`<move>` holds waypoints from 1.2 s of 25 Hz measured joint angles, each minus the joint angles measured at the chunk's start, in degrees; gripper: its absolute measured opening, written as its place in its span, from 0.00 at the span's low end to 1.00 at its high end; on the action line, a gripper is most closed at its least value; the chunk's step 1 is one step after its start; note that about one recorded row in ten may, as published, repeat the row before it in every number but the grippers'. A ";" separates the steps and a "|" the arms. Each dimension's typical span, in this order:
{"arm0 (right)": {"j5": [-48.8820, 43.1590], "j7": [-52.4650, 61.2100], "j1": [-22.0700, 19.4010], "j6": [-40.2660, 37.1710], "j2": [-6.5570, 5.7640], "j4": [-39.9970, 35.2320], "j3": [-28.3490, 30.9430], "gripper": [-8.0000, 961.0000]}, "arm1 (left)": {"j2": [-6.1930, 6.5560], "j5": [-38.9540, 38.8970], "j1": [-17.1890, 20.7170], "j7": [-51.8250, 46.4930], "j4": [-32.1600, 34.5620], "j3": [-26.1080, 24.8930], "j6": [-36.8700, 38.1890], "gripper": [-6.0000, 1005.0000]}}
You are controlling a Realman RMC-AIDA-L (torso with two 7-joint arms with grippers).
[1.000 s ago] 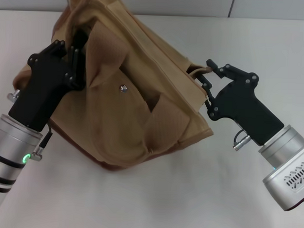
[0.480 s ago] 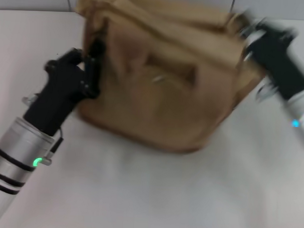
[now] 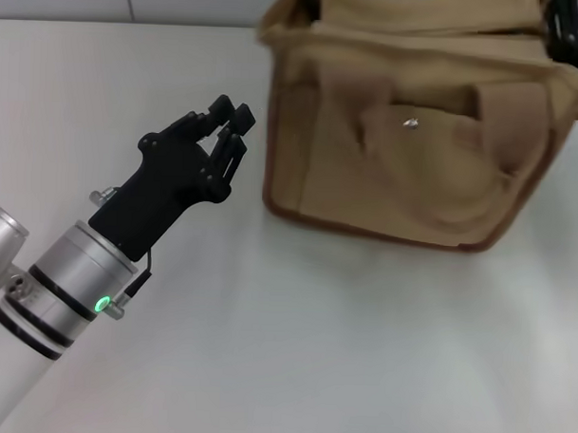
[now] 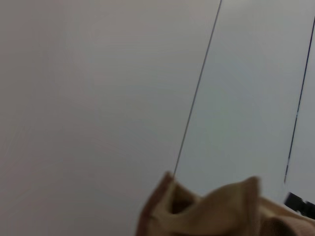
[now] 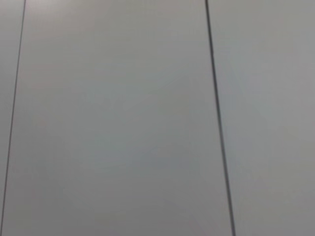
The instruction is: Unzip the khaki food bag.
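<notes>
You have the table point(image 3: 294, 350) as your widest surface, pale and plain, running under everything. On it, toward the far right, the khaki food bag point(image 3: 415, 135) stands upright with its front pocket facing the head camera. Darker brown trim runs along the bag's bottom edge, and a small silver snap point(image 3: 411, 123) sits on the pocket, near the bag's middle. The bag's top edge shows at the frame's upper border, folded and slack, so you cannot read the zipper from here.

To the left of the bag, your left gripper point(image 3: 233, 129) hovers above the table, its black fingers point(image 3: 220, 108) pointing toward the bag's left side. It is near that side but clearly apart from it, with bare table between. The fingers stand close together and grip nothing, so it reads as clenched on empty air. Nothing stands between this gripper and the bag.

At the bag's upper right corner, a black piece at the frame edge is probably your right gripper point(image 3: 573, 27). It sits against or just beside that corner. Too little shows to tell if it is released or clenched.

The left wrist view gives you a folded khaki edge of the bag point(image 4: 216, 211) against a grey panelled wall point(image 4: 98, 98). The right wrist view shows you only that wall point(image 5: 123, 123) with dark seams.
</notes>
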 joint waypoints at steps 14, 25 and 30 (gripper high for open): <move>-8.24 27.89 -6.24 -31.68 -4.70 -16.53 -30.12 0.65 | 0.96 15.48 -2.22 -8.36 20.49 1.41 19.85 0.57; -10.08 27.98 -5.06 -35.05 -1.87 -23.79 -55.93 0.89 | 4.22 20.82 -5.25 -16.24 30.31 17.39 27.65 0.83; -10.01 27.98 -5.02 -34.85 -1.29 -23.98 -56.06 0.89 | 4.44 21.03 -4.85 -16.27 30.46 17.75 28.31 0.83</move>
